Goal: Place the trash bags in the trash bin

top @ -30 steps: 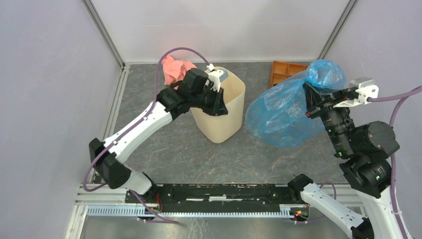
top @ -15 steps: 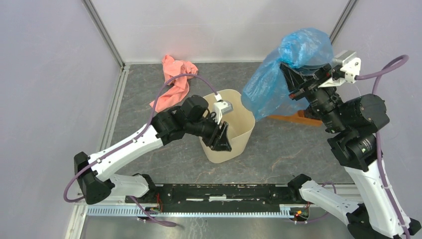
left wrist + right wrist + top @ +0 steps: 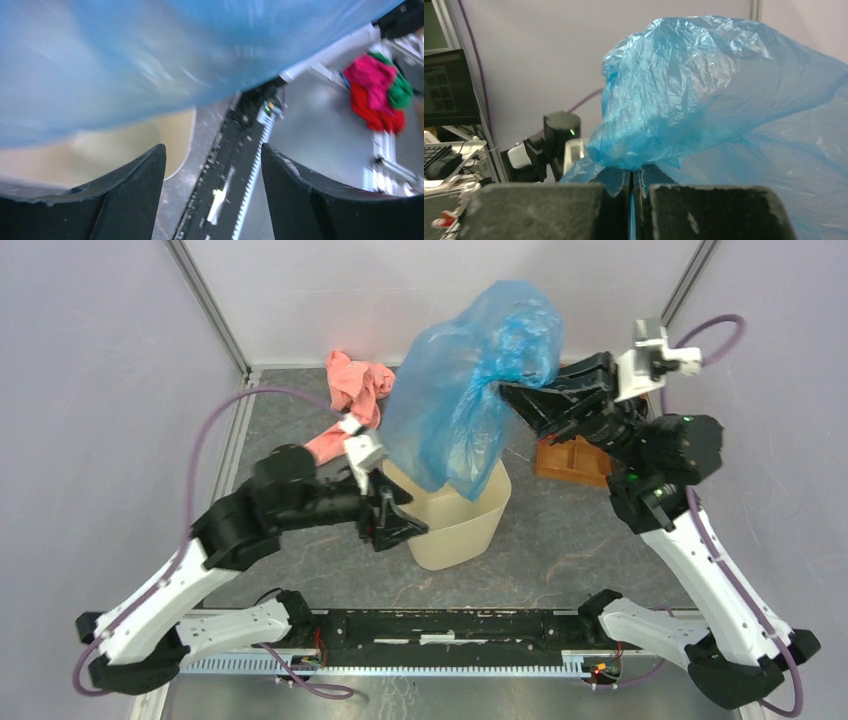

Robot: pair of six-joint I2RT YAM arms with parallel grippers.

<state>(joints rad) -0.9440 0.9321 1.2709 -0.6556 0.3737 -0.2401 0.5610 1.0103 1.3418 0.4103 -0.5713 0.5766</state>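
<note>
The blue trash bag (image 3: 455, 390) hangs in the air, and its lower end is above the mouth of the cream trash bin (image 3: 462, 532). My right gripper (image 3: 512, 398) is shut on a bunched part of the bag (image 3: 704, 85), and the plastic is pinched between its jaws (image 3: 630, 181). My left gripper (image 3: 405, 525) is open beside the bin's left wall with nothing between its fingers (image 3: 125, 200). In the left wrist view the bag (image 3: 150, 60) fills the top and the bin (image 3: 125, 145) shows below it.
A pink-salmon cloth (image 3: 352, 390) lies at the back left, behind the bin. An orange compartment tray (image 3: 572, 460) sits right of the bin, under my right arm. Pale walls enclose the grey floor (image 3: 560, 540). The arm-base rail (image 3: 450, 625) runs along the near edge.
My right gripper swung the bag left and up until it hangs over the bin. My left gripper pulled the bin nearer, then opened, let go of its rim and drew back left.
</note>
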